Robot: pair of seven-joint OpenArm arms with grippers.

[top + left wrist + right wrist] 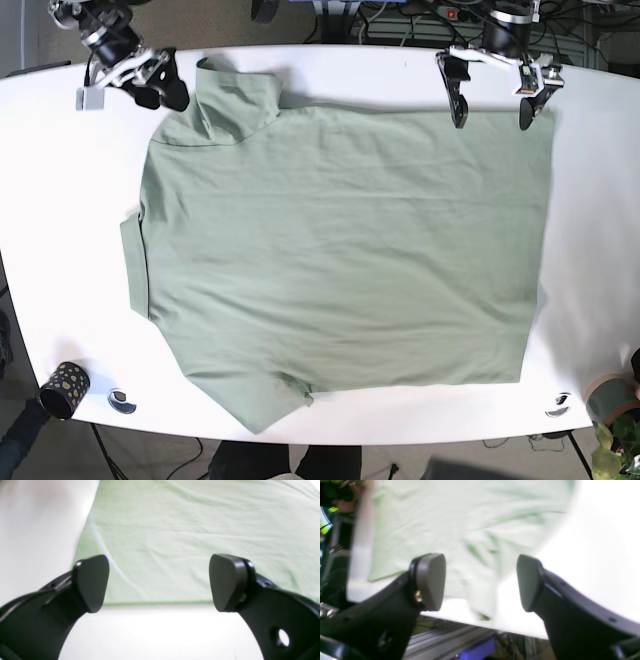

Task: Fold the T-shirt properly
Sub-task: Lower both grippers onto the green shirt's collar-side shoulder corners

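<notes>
A pale green T-shirt (340, 250) lies spread flat on the white table (60, 250), with its collar at the left and its hem at the right. One sleeve (235, 105) points to the far edge and the other (265, 400) to the near edge. My left gripper (490, 112) is open and empty above the far hem edge; in the left wrist view the gripper (160, 582) hovers over the shirt's edge (190, 530). My right gripper (165, 95) is open and empty beside the far sleeve; in the right wrist view the gripper (481, 582) frames the sleeve cloth (445, 517).
A black speckled cup (65, 388) and a small round object (122, 400) sit at the near left corner. Another small round object (558, 404) sits at the near right. A potted plant (612, 410) stands off the table. The right wrist view shows the table edge (520, 627) and a metal frame (450, 635).
</notes>
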